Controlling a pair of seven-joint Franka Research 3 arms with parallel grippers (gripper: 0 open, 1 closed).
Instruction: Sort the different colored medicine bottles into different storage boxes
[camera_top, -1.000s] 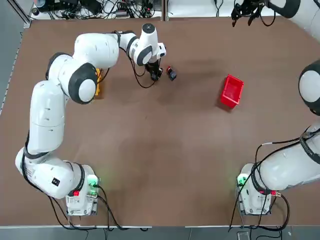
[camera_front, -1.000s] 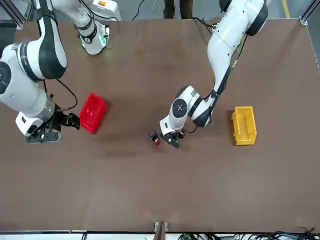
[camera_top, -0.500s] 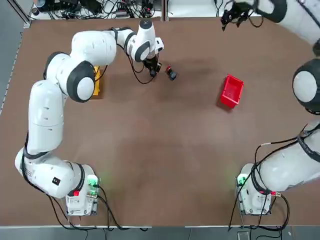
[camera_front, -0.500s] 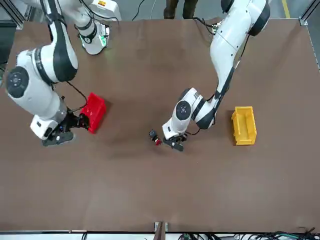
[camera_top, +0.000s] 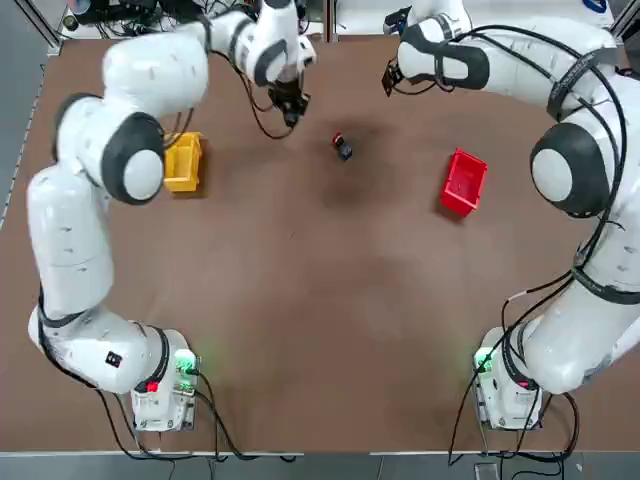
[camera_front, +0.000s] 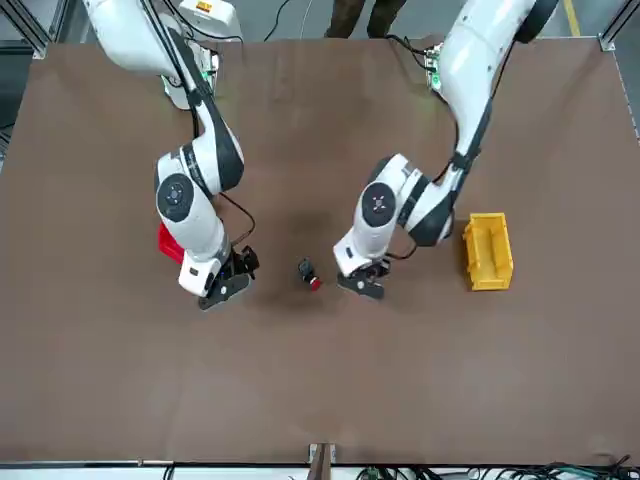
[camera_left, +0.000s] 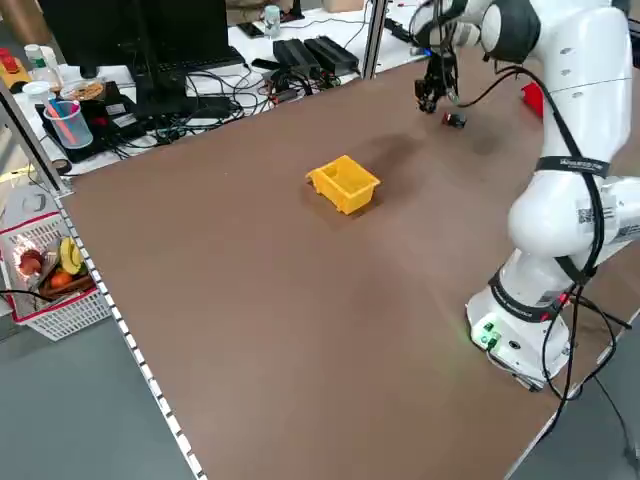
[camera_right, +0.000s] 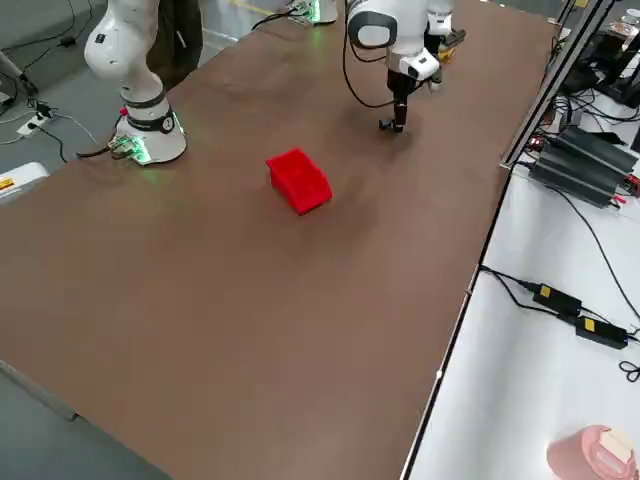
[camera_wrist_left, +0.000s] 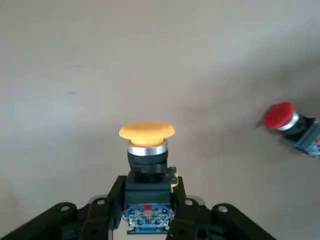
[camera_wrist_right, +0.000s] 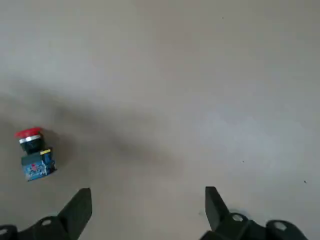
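My left gripper (camera_wrist_left: 147, 192) is shut on the dark medicine bottle with the orange-yellow cap (camera_wrist_left: 147, 150), held off the table; the top view shows this gripper (camera_top: 288, 106) near the far edge. The red-capped bottle (camera_top: 342, 147) lies on the table just right of it, also seen as a small bottle (camera_wrist_right: 32, 153) from the right wrist. My right gripper (camera_wrist_right: 147, 210) hangs open with nothing between its fingers, and in the top view this gripper (camera_top: 390, 72) is beyond and right of that bottle. The yellow box (camera_top: 183, 160) stands at the left, the red box (camera_top: 463, 182) at the right.
Brown tabletop surrounds the boxes. Cables and power strips (camera_left: 300, 55) lie beyond the far edge. In the front view the right arm's forearm (camera_front: 195, 200) covers part of the red box (camera_front: 168, 243).
My left gripper closed on the orange-capped bottle and lifted it away from the red-capped one. The right arm swung in from the far right corner toward the middle.
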